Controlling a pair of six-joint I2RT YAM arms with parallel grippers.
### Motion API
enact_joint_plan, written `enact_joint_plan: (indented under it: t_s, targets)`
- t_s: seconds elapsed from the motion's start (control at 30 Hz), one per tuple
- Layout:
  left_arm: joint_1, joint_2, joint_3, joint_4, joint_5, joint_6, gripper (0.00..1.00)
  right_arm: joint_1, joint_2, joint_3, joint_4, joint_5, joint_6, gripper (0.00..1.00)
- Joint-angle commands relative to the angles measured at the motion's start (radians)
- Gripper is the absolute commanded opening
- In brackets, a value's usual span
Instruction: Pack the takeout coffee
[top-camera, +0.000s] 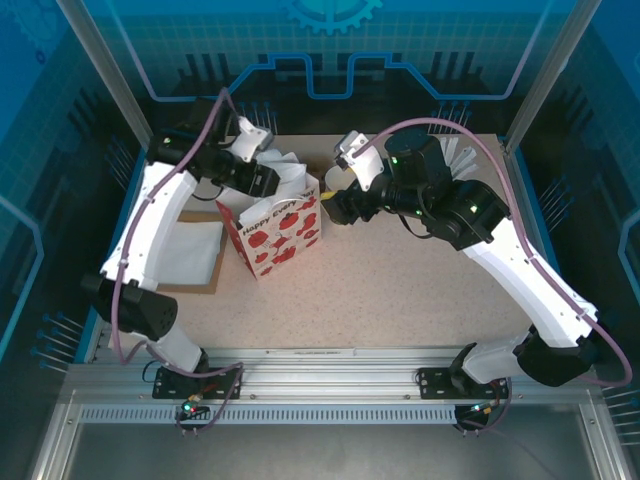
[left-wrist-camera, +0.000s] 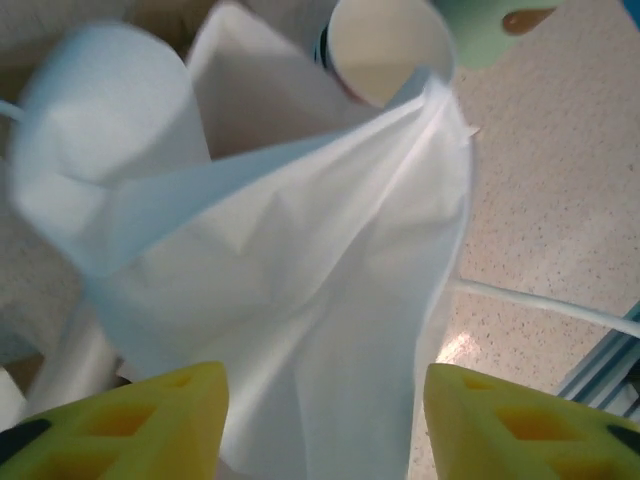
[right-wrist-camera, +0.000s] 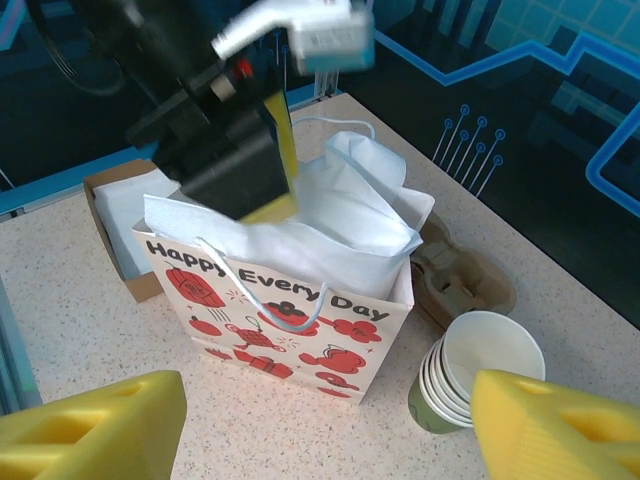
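A white paper bag printed with red drawings and "Happy Every Day" stands left of the table's middle, stuffed with white tissue paper. The takeout coffee is hidden. My left gripper hangs over the bag's mouth. In its own view that gripper is open, its yellow fingers wide apart on either side of a fold of tissue paper without pinching it. My right gripper hovers just right of the bag. Seen from the wrist it is open with nothing held, facing the bag's printed side.
A stack of lidless olive-green cups stands right of the bag, with a brown cardboard cup carrier behind it. A flat box of white paper lies left of the bag. A pale-green holder sits at the back.
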Motion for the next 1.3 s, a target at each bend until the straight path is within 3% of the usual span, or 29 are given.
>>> enact_joint_plan:
  t_s: [0.0, 0.1, 0.43, 0.83, 1.13, 1.27]
  targets:
    - [0.031, -0.07, -0.036, 0.136, 0.084, -0.086, 0.63, -0.006, -0.005, -0.011, 0.019, -0.001, 0.009, 0.76]
    - [0.031, -0.07, -0.056, 0.197, 0.084, -0.125, 0.65, -0.008, -0.001, -0.01, 0.019, 0.001, 0.009, 0.76]
    - [0.01, 0.065, -0.022, 0.241, 0.008, -0.189, 0.58, -0.007, 0.001, -0.01, 0.014, 0.005, 0.012, 0.77]
    - [-0.032, 0.154, -0.088, 0.163, 0.007, -0.133, 0.4, -0.007, 0.008, -0.021, 0.015, 0.005, 0.012, 0.77]
    - [-0.032, 0.061, -0.059, 0.193, -0.088, -0.125, 0.52, -0.006, 0.019, -0.017, 0.016, -0.004, 0.013, 0.77]
    - [-0.032, -0.012, -0.073, 0.264, -0.065, -0.152, 0.55, -0.007, 0.019, -0.018, 0.016, -0.003, 0.013, 0.77]
